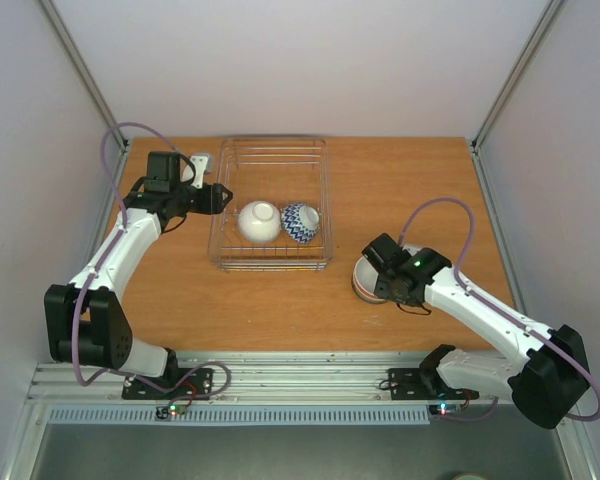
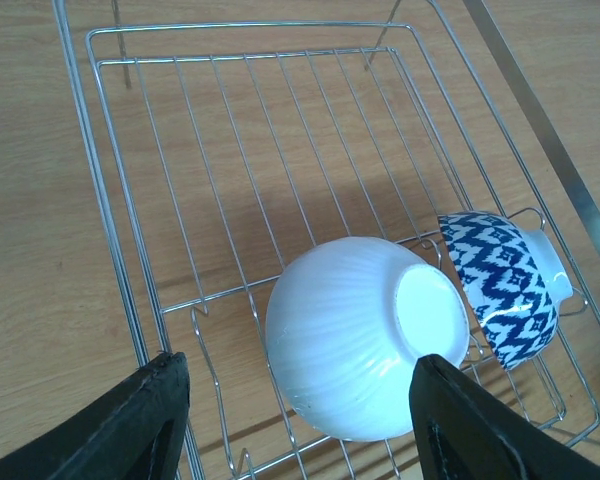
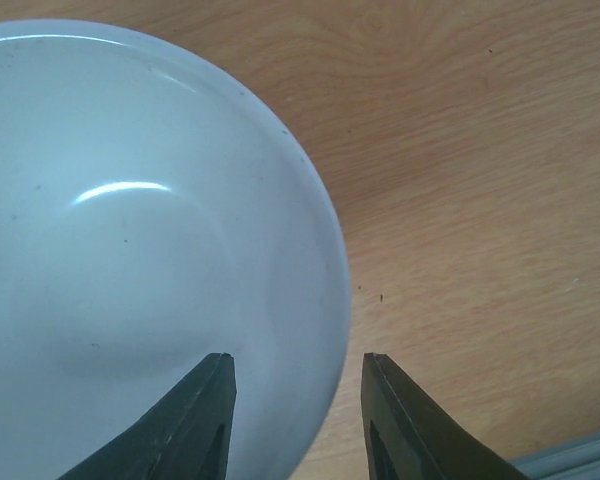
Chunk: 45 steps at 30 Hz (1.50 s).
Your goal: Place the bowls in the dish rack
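Right end effector (image 3: 298, 365) parted astride pale bowl (image 3: 130, 250) rim on worktop (image 3: 460, 150); left end effector (image 2: 298, 365) wide, empty.
Tipped sideways in silver wire dish rack (image 2: 250, 28): ribbed white bowl (image 2: 350, 330) just beside blue-white zigzag bowl (image 2: 505, 285).

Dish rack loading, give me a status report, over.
Left pincer open at left edge of dish rack. Right pincer open astride rim of pale bowl, on the table. Racked: white bowl, blue zigzag bowl. Nothing in the way.
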Motion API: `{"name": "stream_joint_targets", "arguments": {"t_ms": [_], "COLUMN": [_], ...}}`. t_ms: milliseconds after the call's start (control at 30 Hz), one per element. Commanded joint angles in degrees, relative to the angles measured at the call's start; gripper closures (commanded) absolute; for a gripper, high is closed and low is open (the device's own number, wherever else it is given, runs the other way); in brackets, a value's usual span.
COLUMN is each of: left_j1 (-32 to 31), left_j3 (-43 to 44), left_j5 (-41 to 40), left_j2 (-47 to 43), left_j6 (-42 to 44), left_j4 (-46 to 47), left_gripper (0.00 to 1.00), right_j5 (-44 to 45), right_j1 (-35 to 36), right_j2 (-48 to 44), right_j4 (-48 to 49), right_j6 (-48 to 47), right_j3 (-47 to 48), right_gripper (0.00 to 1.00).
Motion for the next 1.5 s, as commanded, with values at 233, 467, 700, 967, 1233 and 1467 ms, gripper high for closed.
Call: {"name": "stream_joint_targets", "arguments": {"t_ms": [233, 467, 700, 967, 1233, 1467], "left_j1": [-0.3, -0.4, -1.0, -5.3, -11.8, -12.2], "left_j3": [1.2, 1.3, 1.4, 3.4, 6.4, 7.5], "left_j5": [-0.6, -0.6, -0.9, -5.5, -2.3, 0.9], "left_j2": [0.9, 0.9, 1.1, 2.0, 0.6, -2.6], "left_j6": [1.0, 0.9, 0.9, 1.5, 1.6, 0.8], "left_j4": [0.8, 0.8, 0.7, -1.4, -4.1, -5.5], "left_gripper": [0.39, 0.39, 0.39, 0.37, 0.33, 0.24], "right_j5": [0.6, 1.6, 4.2, 9.7, 5.8, 1.2], "right_j1": [-0.4, -0.5, -0.3, 1.3, 1.8, 2.6], "right_j2": [1.9, 1.0, -3.2, -7.2, 7.3, 22.6], "right_j4": [2.7, 0.7, -3.0, -5.8, 6.3, 13.8], "right_j6": [0.5, 0.9, 0.6, -6.6, -19.7, -24.3], "right_j3": [-0.1, 0.5, 2.9, 15.7, 29.0, 39.1], "right_gripper": [0.77, 0.99, 0.99, 0.99, 0.99, 0.99]}}
